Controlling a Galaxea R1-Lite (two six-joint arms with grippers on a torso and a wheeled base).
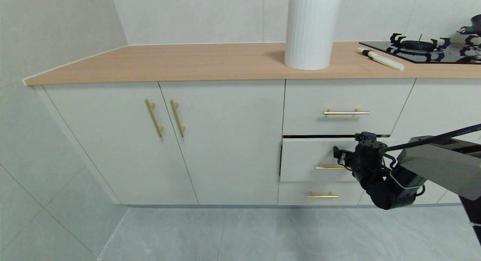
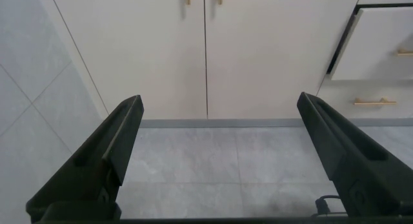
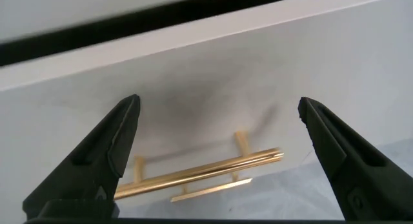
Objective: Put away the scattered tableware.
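Observation:
A pale, long utensil (image 1: 380,59) lies on the wooden countertop (image 1: 188,61) beside the stove. Below it, the middle drawer (image 1: 308,159) stands slightly pulled out, with a dark gap along its top and left side. My right gripper (image 1: 341,157) is open right in front of that drawer's gold handle (image 1: 328,167). In the right wrist view the handle (image 3: 206,172) lies between and beyond the spread fingers (image 3: 122,140) of the gripper (image 3: 218,104), apart from them. My left gripper (image 2: 219,101) is open and holds nothing, low over the grey floor facing the cabinet doors.
A tall white ribbed container (image 1: 311,29) stands on the counter above the drawers. A black gas stove (image 1: 424,48) is at the far right. The top drawer (image 1: 345,112) and bottom drawer (image 1: 322,195) are closed. Double cabinet doors (image 1: 165,118) fill the left side.

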